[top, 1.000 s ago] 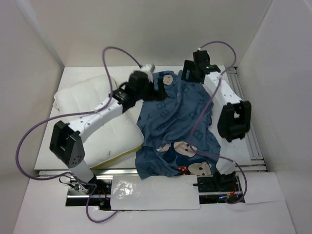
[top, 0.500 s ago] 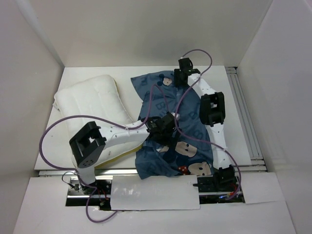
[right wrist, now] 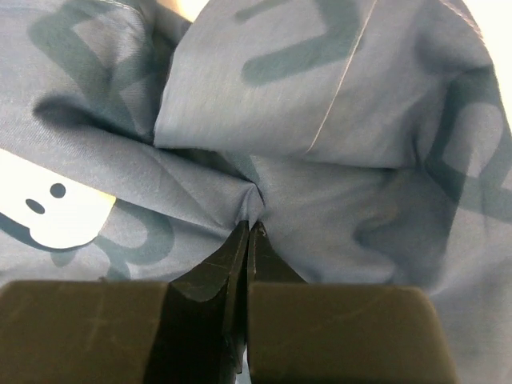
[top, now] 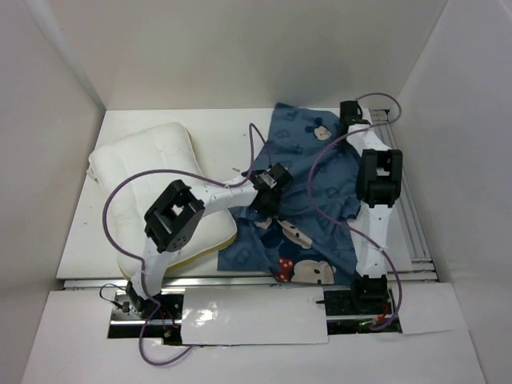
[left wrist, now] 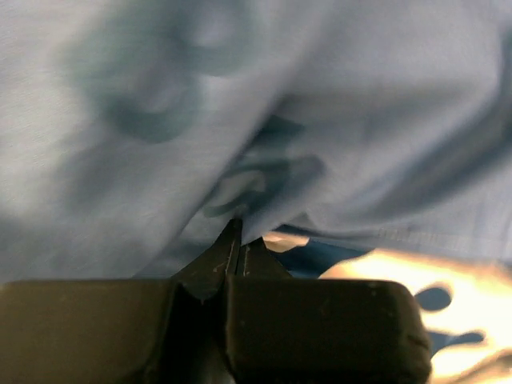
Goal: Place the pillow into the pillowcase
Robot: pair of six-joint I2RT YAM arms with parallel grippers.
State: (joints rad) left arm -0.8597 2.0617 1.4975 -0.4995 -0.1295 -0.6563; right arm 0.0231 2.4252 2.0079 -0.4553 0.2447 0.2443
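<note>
The limp, light pillowcase, crumpled just right of the pillow, is pinched in thin folds by both closed jaws, and its open hem is judged the better hold

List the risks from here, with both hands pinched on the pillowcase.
1. The left hand and right hand are each shut on a small bunched fold of the pillowcase; a pull may slip it free.
2. No opening shows, so the pinches may hold both layers together while the pillow lies outside, to the left.
3. The purple cable crossing the cloth could snag.
</note>
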